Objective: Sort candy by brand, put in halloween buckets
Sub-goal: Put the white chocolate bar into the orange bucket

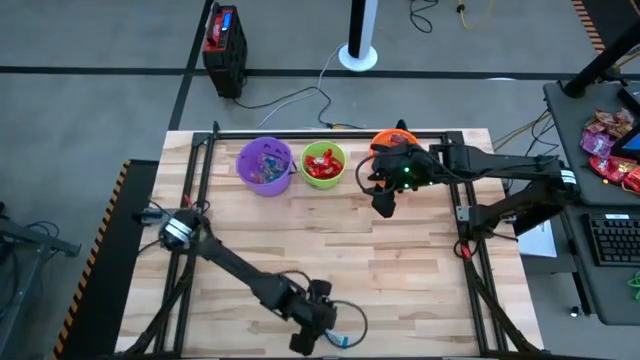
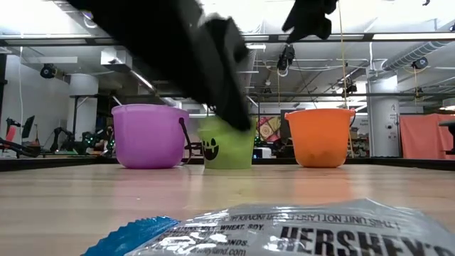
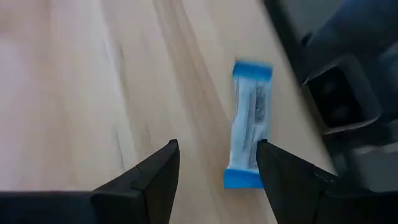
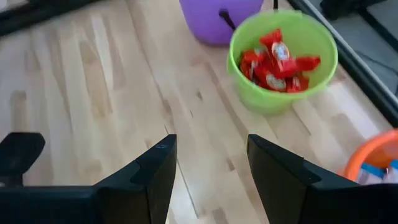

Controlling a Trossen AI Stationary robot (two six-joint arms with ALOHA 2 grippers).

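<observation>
A blue-and-white candy bar (image 3: 250, 134) lies flat on the wood near the table's near edge, and fills the foreground of the low view as the candy bar (image 2: 284, 231). My left gripper (image 3: 217, 167) hovers over it, open, with the bar between the fingers and close to one of them. My left gripper (image 1: 312, 335) sits by the near edge. My right gripper (image 4: 208, 165) is open and empty, beside the orange bucket (image 1: 393, 140). The green bucket (image 4: 283, 59) holds red candies. The purple bucket (image 1: 265, 165) stands left of it. All three stand on their bases.
A dark camera housing (image 3: 339, 93) sits at the near edge just beyond the bar. Black frame rails (image 1: 200, 180) run along the table's left, right and far sides. Bare wood (image 1: 330, 245) spreads between the buckets and the near edge. Red-pink bags (image 1: 610, 140) lie on the side desk.
</observation>
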